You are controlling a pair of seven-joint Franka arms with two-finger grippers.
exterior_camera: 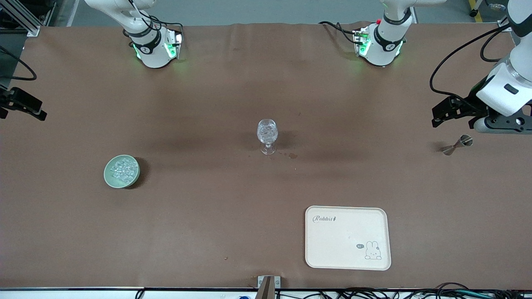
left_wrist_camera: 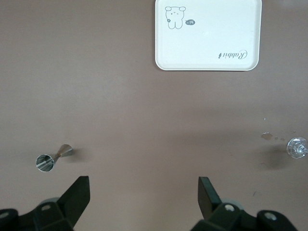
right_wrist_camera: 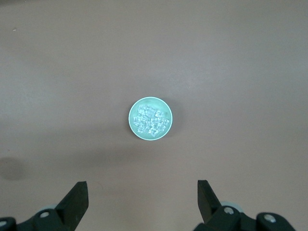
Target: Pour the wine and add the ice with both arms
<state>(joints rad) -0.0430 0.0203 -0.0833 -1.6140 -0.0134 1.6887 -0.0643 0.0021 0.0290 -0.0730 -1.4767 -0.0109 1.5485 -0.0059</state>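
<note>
Several ice cubes (exterior_camera: 121,169) (right_wrist_camera: 150,119) lie in a pale green bowl (exterior_camera: 107,174) (right_wrist_camera: 132,113) toward the right arm's end of the table. A clear cut-pattern stemmed glass (exterior_camera: 267,132) (left_wrist_camera: 296,147) stands upright mid-table. No wine is in view. My right gripper (exterior_camera: 41,111) (right_wrist_camera: 142,187) hangs open and empty over the table at its own end, apart from the bowl. Over the left arm's end, my left gripper (exterior_camera: 435,117) (left_wrist_camera: 144,185) is open and empty, close to a small metal jigger (exterior_camera: 457,145) (left_wrist_camera: 53,158) standing upright.
A cream tray (exterior_camera: 348,224) (left_wrist_camera: 208,43) with a rabbit drawing lies nearer the front camera than the glass, toward the left arm's end. A small dark stain (exterior_camera: 292,155) (left_wrist_camera: 266,136) marks the brown cloth beside the glass. Both arm bases stand along the table's back edge.
</note>
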